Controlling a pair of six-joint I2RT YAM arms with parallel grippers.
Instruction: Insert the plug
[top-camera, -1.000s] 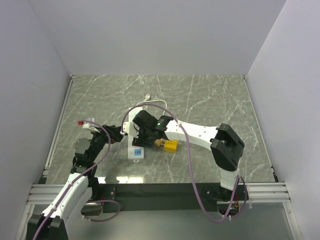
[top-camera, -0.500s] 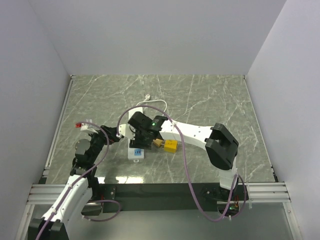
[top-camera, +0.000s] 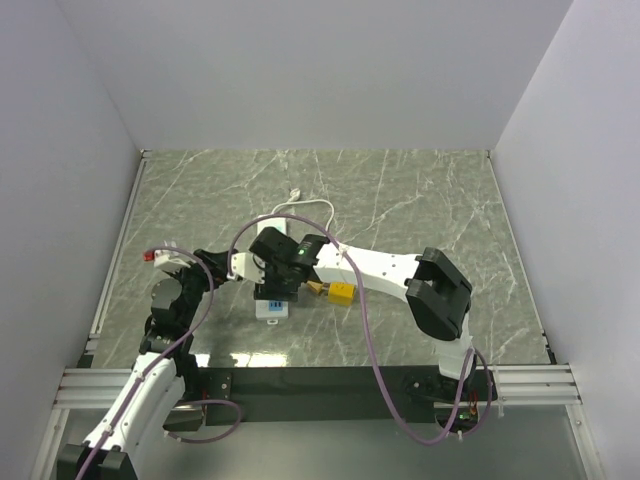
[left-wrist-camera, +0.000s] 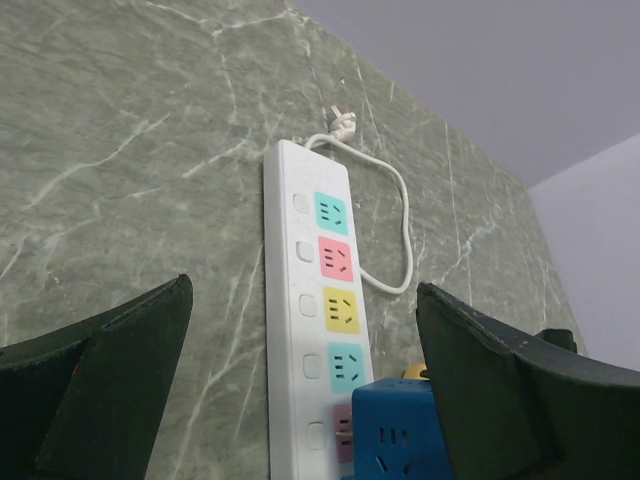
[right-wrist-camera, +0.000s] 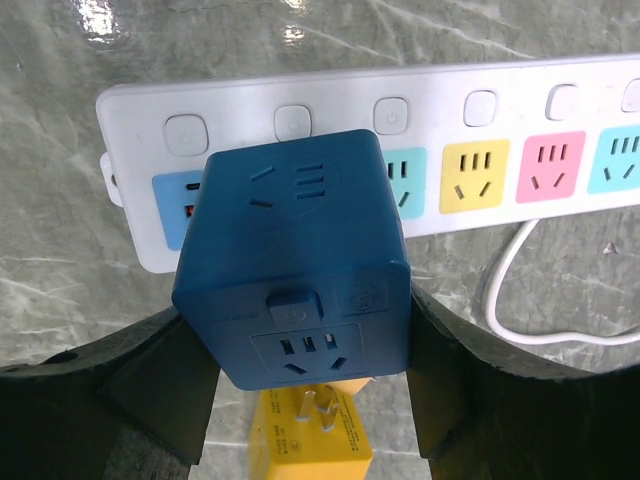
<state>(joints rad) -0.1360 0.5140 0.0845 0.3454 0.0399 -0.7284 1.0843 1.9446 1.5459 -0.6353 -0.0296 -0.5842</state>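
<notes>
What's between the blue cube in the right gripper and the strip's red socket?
Two empty sockets on the power strip: a teal socket nearest the blue cube, then a yellow socket. Clearest in the left wrist view.

The table (top-camera: 430, 190) has a polished stone look, grey-green with white veins. It is glossy enough to catch lamp glare at the top of the right wrist view. The power strip (right-wrist-camera: 430, 100) is smooth white plastic with a soft sheen. The blue cube adapter (right-wrist-camera: 300, 250) is satin plastic. At the lower centre, the yellow plug (right-wrist-camera: 310, 445) is plastic with bare metal prongs (right-wrist-camera: 318, 405). The fingers (right-wrist-camera: 140, 400) of the right gripper (right-wrist-camera: 305, 330) and those (left-wrist-camera: 100, 390) of the left gripper (left-wrist-camera: 300, 380) are dark and matt. Along the bottom of the top view runs a pale metal rail (top-camera: 560, 380).
</notes>
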